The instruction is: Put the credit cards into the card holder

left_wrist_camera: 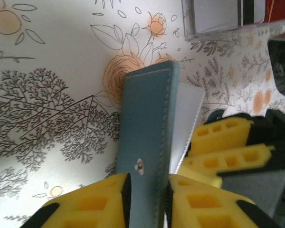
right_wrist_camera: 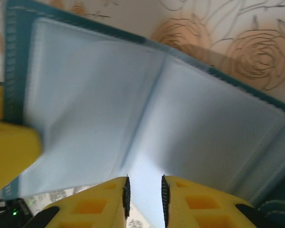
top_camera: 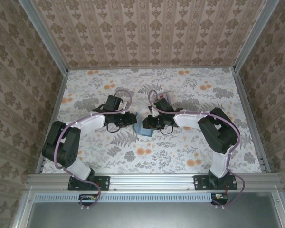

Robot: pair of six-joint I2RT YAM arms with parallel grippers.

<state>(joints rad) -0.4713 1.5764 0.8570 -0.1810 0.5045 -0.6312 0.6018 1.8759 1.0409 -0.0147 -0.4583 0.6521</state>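
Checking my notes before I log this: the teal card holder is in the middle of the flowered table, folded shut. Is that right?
Not folded shut. The teal card holder is in the middle of the flowered table, opened out: the right wrist view shows its pale blue inside spread either side of the fold.

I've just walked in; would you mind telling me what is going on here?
The robot is working on the teal card holder mid-table. The left gripper has one cover between its fingers; the right gripper is at the pale blue inside of the opened holder. I can't tell whether it grips a card. White and red cards sit in the grey tray nearby.
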